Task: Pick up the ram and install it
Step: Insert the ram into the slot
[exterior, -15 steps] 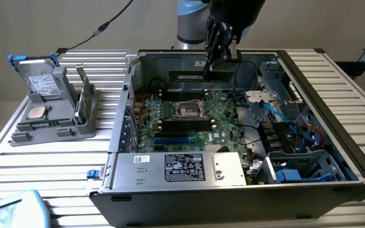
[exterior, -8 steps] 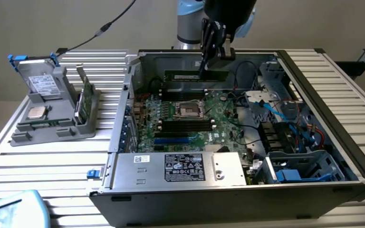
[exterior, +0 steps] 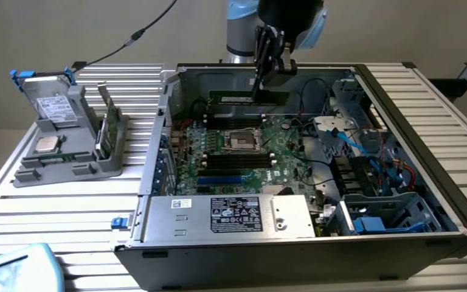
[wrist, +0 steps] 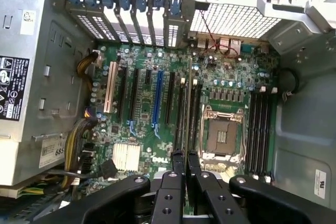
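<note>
My gripper (exterior: 259,84) is shut on the ram (exterior: 245,97), a long green stick held level above the back of the open computer case (exterior: 452,201). Below it lies the green motherboard (exterior: 286,167), with black memory slots (exterior: 235,118) on the far side of the processor socket (exterior: 242,140) and more slots (exterior: 238,159) on the near side. In the wrist view the ram (wrist: 187,103) shows edge-on as a thin line running out from between the black fingers (wrist: 176,163) of the gripper (wrist: 184,162). It hangs over the slots (wrist: 185,119) beside the socket (wrist: 220,137).
A grey holder (exterior: 71,164) on the slatted table at the exterior view's left carries a boxy drive (exterior: 55,109), a silver chip (exterior: 48,144) and another green stick (exterior: 107,125). The power supply (exterior: 233,213) sits at the case's front. Blue cables (exterior: 363,143) and a drive cage (exterior: 379,213) crowd its right.
</note>
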Robot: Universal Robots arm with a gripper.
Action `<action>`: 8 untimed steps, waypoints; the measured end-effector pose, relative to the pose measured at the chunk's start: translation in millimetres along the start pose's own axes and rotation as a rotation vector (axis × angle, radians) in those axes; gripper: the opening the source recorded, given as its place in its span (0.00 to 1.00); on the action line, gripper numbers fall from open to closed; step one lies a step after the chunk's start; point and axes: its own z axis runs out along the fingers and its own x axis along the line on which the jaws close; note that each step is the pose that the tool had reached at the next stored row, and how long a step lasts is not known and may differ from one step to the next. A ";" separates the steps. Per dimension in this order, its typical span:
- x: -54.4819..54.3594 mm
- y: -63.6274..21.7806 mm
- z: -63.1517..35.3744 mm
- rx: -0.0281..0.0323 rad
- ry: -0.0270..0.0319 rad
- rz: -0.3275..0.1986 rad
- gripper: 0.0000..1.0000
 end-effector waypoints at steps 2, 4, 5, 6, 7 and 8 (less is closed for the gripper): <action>0.0 -0.4 2.2 -0.0006 0.0079 0.001 0.14; 0.0 -0.8 5.1 -0.0010 0.0125 0.002 0.14; 0.0 -1.1 6.7 -0.0012 0.0145 0.002 0.14; 0.0 -1.3 8.3 -0.0014 0.0159 0.003 0.14; 0.0 -1.6 10.1 -0.0015 0.0173 0.003 0.14; 0.0 -1.9 11.8 -0.0017 0.0187 0.003 0.14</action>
